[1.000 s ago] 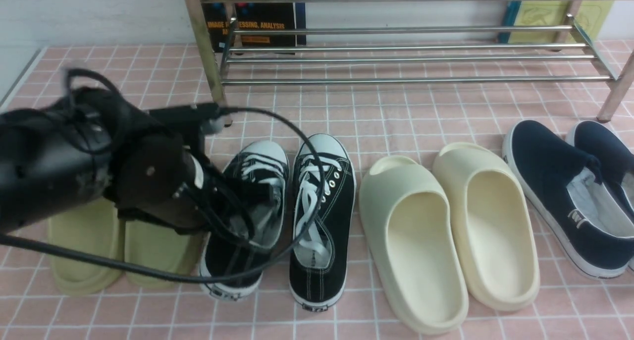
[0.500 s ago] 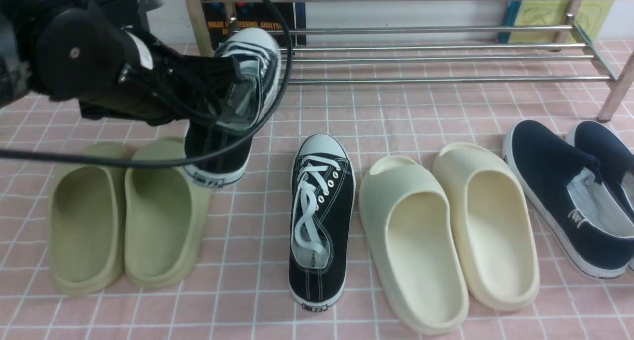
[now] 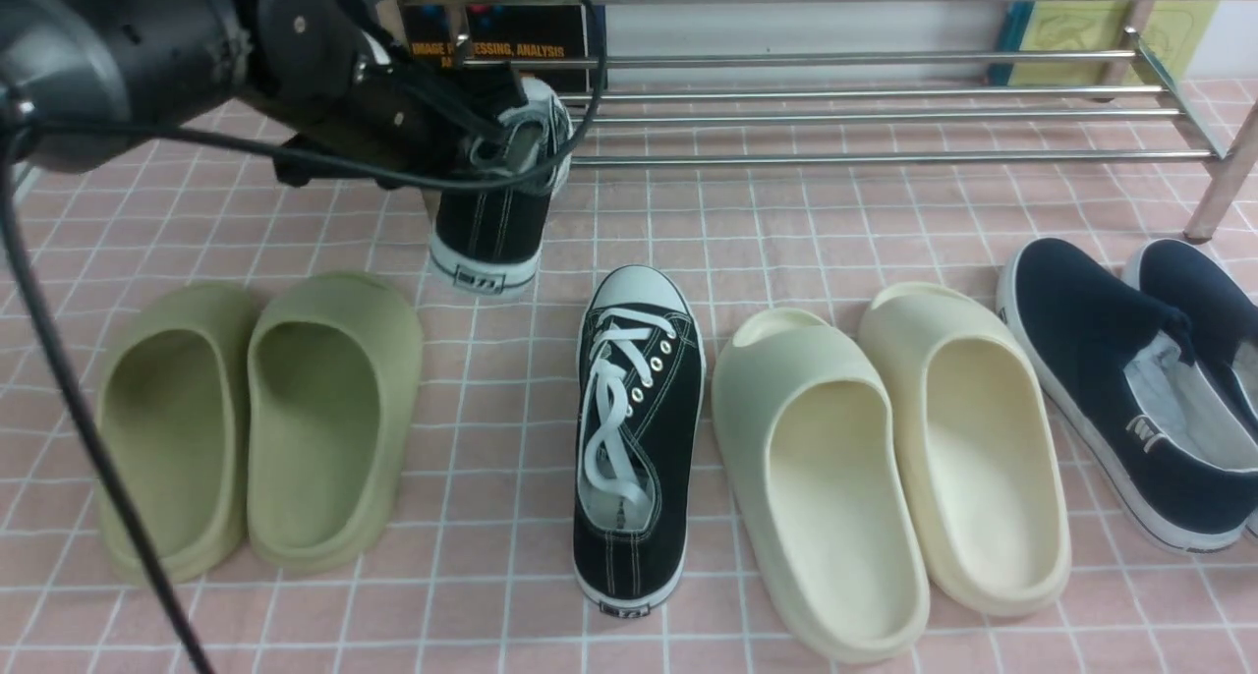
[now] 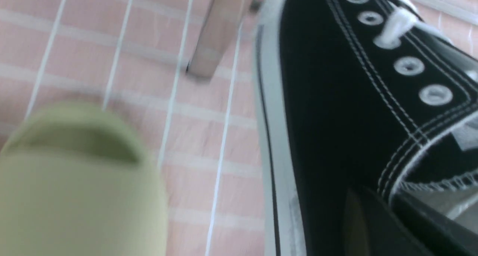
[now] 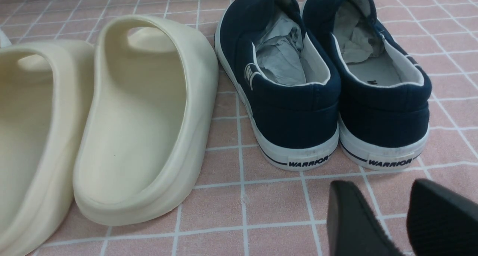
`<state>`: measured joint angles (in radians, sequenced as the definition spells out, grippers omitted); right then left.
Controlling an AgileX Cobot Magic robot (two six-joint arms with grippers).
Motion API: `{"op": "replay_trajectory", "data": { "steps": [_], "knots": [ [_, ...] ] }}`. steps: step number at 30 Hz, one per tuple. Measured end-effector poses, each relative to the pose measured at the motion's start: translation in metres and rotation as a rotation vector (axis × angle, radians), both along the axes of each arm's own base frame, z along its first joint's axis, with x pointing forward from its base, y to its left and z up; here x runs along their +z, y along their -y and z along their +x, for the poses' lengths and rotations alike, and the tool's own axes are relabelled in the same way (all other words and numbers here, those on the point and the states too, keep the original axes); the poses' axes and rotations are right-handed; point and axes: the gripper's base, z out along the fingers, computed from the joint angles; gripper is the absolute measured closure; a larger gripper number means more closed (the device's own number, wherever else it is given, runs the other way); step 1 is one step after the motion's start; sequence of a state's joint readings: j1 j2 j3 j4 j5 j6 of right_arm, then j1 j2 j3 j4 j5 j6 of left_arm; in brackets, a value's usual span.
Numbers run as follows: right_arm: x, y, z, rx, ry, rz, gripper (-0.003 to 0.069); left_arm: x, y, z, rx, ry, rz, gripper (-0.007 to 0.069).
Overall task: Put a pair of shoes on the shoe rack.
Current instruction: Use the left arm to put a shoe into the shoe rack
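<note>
My left gripper [image 3: 496, 143] is shut on the side wall of one black canvas sneaker [image 3: 496, 212] and holds it in the air, toe towards the lower bars at the left end of the chrome shoe rack [image 3: 826, 114]. That sneaker fills the left wrist view [image 4: 336, 110], with one finger [image 4: 369, 226] against its side. The other black sneaker [image 3: 637, 438] lies on the pink tiled cloth in the middle, toe towards the rack. My right gripper [image 5: 384, 200] is open and empty, low over the cloth near the heels of the navy slip-ons.
Green foam slides [image 3: 256, 419] lie front left, cream slides [image 3: 885, 458] right of the lying sneaker, navy slip-ons [image 3: 1130, 389] far right. Books lean behind the rack [image 3: 506, 35]. The rack's left leg [image 4: 220, 32] stands close beside the held sneaker.
My left gripper lifted the left sneaker off the cloth and carried it back and slightly right towards the rack's left end. The other shoes have not moved.
</note>
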<state>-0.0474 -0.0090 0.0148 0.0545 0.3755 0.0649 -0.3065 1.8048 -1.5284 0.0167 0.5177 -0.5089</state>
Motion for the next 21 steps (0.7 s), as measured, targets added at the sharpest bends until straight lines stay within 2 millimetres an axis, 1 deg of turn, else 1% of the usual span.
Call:
{"op": "replay_trajectory", "data": {
  "steps": [2, 3, 4, 7, 9, 10, 11, 12, 13, 14, 17, 21],
  "knots": [
    [0.0, 0.0, 0.0, 0.0, 0.0, 0.0, 0.0419, 0.0, 0.003, 0.012, 0.002, 0.026, -0.008, 0.0603],
    [0.0, 0.0, 0.0, 0.0, 0.0, 0.0, 0.0419, -0.001, 0.003, 0.013, 0.002, 0.024, -0.008, 0.0603],
    [0.0, 0.0, 0.0, 0.0, 0.0, 0.0, 0.0419, 0.0, 0.005, 0.021, 0.003, 0.047, -0.015, 0.0603],
    [0.0, 0.0, 0.0, 0.0, 0.0, 0.0, 0.0419, -0.003, 0.01, 0.037, 0.002, 0.073, -0.021, 0.0603],
    [0.0, 0.0, 0.0, 0.0, 0.0, 0.0, 0.0419, -0.01, 0.014, 0.049, 0.001, 0.086, -0.026, 0.0602],
    [0.0, 0.0, 0.0, 0.0, 0.0, 0.0, 0.0419, -0.01, 0.015, 0.052, 0.001, 0.093, -0.028, 0.0602],
    [0.0, 0.0, 0.0, 0.0, 0.0, 0.0, 0.0419, -0.017, 0.017, 0.06, 0.001, 0.103, -0.029, 0.0602],
    [0.0, 0.0, 0.0, 0.0, 0.0, 0.0, 0.0419, -0.019, 0.018, 0.062, 0.0, 0.107, -0.027, 0.0602],
    [0.0, 0.0, 0.0, 0.0, 0.0, 0.0, 0.0419, -0.025, 0.02, 0.071, -0.004, 0.124, -0.016, 0.0602],
    [0.0, 0.0, 0.0, 0.0, 0.0, 0.0, 0.0419, -0.027, 0.02, 0.072, -0.005, 0.122, -0.013, 0.0602],
    [0.0, 0.0, 0.0, 0.0, 0.0, 0.0, 0.0419, -0.04, 0.022, 0.082, -0.013, 0.133, 0.016, 0.0599],
    [0.0, 0.0, 0.0, 0.0, 0.0, 0.0, 0.0419, -0.046, 0.022, 0.087, -0.024, 0.16, 0.046, 0.0599]
  ]
}}
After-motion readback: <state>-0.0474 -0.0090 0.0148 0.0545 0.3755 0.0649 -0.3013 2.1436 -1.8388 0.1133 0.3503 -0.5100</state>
